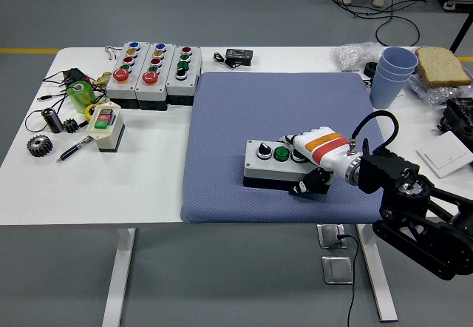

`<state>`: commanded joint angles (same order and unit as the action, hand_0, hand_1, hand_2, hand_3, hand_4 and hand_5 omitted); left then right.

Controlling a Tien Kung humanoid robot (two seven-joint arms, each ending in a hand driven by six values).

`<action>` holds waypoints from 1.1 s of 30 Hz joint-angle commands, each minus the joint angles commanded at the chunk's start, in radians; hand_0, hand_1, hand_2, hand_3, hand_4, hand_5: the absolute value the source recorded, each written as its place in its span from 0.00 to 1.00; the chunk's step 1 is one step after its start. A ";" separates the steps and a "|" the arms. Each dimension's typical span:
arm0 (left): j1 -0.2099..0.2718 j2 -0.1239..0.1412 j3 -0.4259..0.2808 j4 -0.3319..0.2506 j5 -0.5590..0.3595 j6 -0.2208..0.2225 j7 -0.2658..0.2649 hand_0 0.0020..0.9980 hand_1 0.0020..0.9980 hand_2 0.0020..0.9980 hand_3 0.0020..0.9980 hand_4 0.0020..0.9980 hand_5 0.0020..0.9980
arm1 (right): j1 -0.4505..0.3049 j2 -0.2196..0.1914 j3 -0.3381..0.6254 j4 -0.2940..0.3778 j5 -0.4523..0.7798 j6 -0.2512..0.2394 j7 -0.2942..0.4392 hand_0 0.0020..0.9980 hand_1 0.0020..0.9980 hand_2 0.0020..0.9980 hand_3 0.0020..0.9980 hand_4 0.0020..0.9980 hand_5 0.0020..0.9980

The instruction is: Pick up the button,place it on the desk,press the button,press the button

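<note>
right hand (314, 158) curled around button box (275, 163), on blue mat (222, 142)

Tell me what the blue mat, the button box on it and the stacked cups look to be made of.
Blue mat: likely foam or rubbery fabric, matte, with a fine dotted texture.
Button box: probably moulded plastic, smooth light grey lid over a dark base; its green button looks glossy.
Stacked cups: paper or thin plastic, matte pale blue; the look leaves it open.
</note>
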<state>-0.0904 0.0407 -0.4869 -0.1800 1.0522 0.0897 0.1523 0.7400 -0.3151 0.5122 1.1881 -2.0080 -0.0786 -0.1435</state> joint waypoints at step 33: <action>-0.003 0.004 -0.018 0.000 0.013 0.002 0.001 0.63 0.66 0.67 0.59 0.34 0.65 | -0.209 -0.169 0.225 0.348 0.098 -0.151 0.000 0.22 0.00 0.27 0.80 0.98 0.38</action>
<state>-0.0930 0.0447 -0.5052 -0.1800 1.0651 0.0915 0.1535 0.5308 -0.4837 0.7371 1.5361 -1.9101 -0.2294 -0.1435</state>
